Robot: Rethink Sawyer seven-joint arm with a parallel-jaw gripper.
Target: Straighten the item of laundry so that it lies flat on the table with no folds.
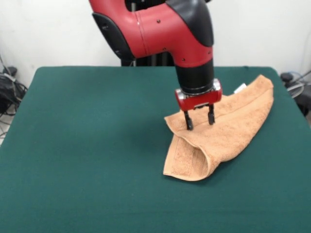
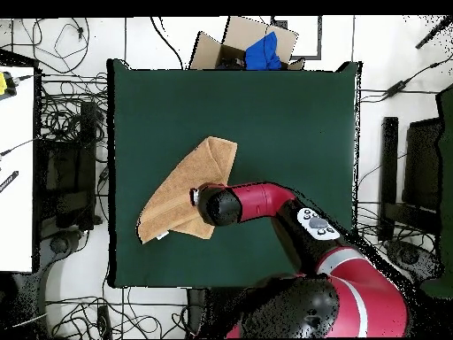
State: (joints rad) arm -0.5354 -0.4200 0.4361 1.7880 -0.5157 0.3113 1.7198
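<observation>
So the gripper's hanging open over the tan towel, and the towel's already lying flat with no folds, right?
Not quite. The gripper does hang open over the towel, but the front view shows the towel doubled over, with a rolled fold at its near end, not flat.

Overhead: arm (image 2: 265,202) hides claw and towel (image 2: 181,190) edge; front: worktop (image 1: 87,145) cropped at bottom.

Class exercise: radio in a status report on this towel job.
Tool open, tips at the towel. Towel folded over, not flat on table. Nothing in the way.
</observation>
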